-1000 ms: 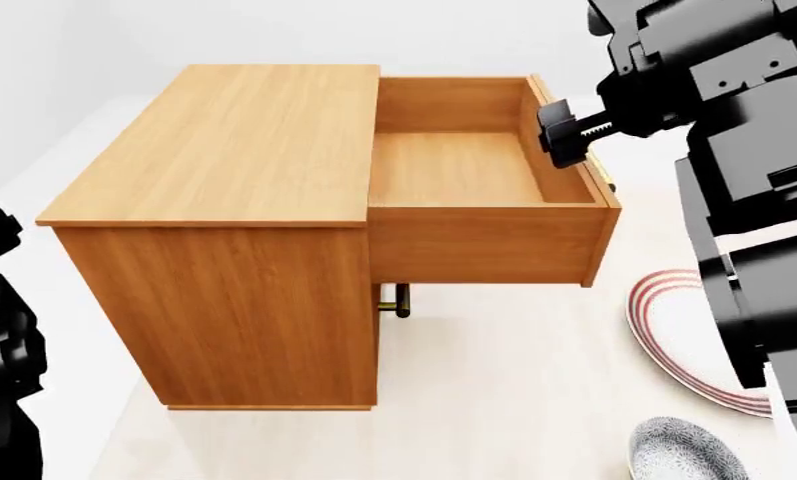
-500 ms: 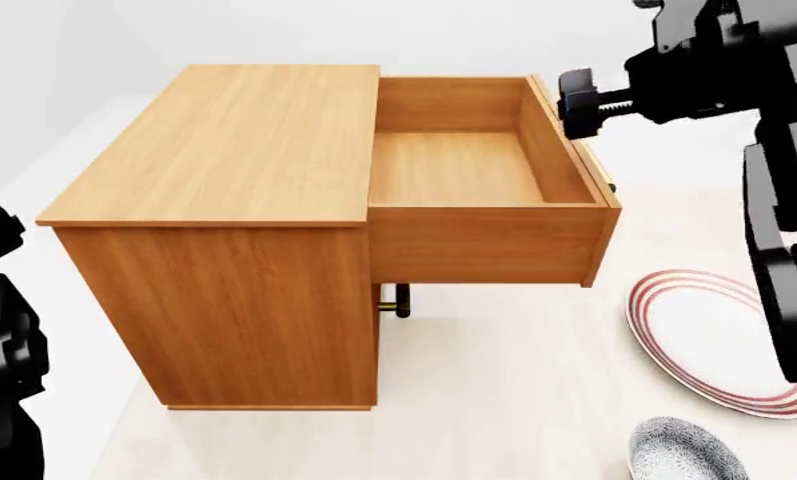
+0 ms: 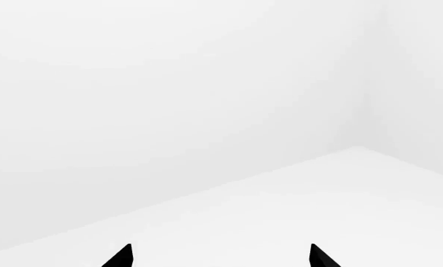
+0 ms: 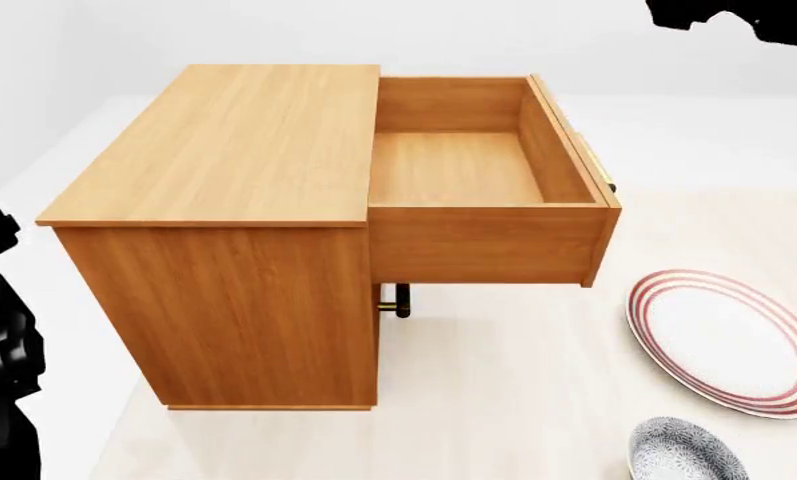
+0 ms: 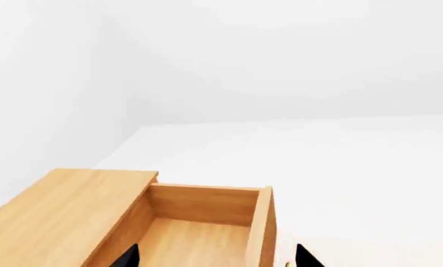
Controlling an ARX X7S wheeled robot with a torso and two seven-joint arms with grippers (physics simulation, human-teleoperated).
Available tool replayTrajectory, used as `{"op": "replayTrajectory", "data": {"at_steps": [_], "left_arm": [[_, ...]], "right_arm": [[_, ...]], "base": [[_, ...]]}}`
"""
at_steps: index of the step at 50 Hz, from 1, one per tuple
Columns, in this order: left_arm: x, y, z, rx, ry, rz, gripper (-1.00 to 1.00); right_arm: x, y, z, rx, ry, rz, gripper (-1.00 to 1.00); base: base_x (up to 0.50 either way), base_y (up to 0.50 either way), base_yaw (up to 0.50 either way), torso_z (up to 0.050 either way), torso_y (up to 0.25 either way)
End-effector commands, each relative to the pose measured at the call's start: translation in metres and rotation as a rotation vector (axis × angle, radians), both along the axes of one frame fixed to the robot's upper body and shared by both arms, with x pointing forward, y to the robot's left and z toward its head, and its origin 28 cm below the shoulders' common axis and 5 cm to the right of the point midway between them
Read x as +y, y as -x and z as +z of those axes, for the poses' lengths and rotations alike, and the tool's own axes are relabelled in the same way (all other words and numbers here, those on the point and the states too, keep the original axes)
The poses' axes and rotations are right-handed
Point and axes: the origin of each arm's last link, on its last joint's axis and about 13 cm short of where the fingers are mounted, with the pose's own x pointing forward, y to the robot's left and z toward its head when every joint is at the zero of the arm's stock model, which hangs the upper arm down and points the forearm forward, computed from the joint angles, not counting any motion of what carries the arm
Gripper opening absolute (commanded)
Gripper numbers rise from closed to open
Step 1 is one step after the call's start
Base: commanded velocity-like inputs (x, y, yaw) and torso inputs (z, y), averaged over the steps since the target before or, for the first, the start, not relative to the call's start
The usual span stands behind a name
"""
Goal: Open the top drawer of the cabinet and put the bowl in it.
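Right tool [image 5: 216, 257] lifted off top drawer [image 4: 485, 170], tips apart; left tool [image 3: 219, 257] likewise; bowl [image 4: 686, 452] cropped.

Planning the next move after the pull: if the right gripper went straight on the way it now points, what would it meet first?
Probably the top drawer: the right gripper looks down over its open box, fingertips straddling the front panel. Depth is unclear.

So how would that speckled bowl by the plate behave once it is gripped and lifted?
The bowl looks rigid and glazed, so probably slippery at its thin rim and breakable if dropped. It seems small, so likely light. With round sides it could tip or skid if nudged sideways, possibly into the plate beside it.
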Motion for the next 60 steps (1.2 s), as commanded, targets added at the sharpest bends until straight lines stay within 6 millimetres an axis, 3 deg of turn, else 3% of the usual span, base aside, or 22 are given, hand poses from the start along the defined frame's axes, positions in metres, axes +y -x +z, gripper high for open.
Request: {"op": "replayTrajectory", "data": {"at_steps": [1,9,18,28,37,54,60], "left_arm": [[0.001,0.000,0.000,-0.002,0.000,0.003,1.00],[0.000,0.000,-0.001,-0.001,-0.001,0.002,1.00],[-0.001,-0.001,0.002,-0.004,-0.002,-0.001,1.00],[-0.002,-0.001,0.000,0.000,-0.003,-0.001,1.00],[-0.001,-0.001,0.000,0.002,-0.005,-0.001,1.00],[-0.001,0.000,-0.001,0.005,-0.007,0.000,1.00],[-0.001,-0.001,0.000,0.005,-0.010,-0.001,1.00]], "right_arm": [[-0.028,0.054,-0.027,0.074,0.164,-0.147,1.00],[-0.040,0.094,-0.056,0.236,0.192,-0.179,1.00],[-0.049,0.114,-0.082,0.401,0.165,-0.127,1.00],[-0.060,0.114,-0.128,0.634,0.233,-0.141,1.00],[-0.058,0.105,-0.168,0.739,0.283,-0.121,1.00],[-0.060,0.099,-0.209,0.832,0.329,-0.116,1.00],[-0.065,0.098,-0.216,0.857,0.356,-0.166,1.00]], "base": [[0.00,0.00,0.00,0.000,0.000],[0.00,0.00,0.00,0.000,0.000],[0.00,0.00,0.00,0.000,0.000],[0.00,0.00,0.00,0.000,0.000],[0.00,0.00,0.00,0.000,0.000],[0.00,0.00,0.00,0.000,0.000],[0.00,0.00,0.00,0.000,0.000]]}}
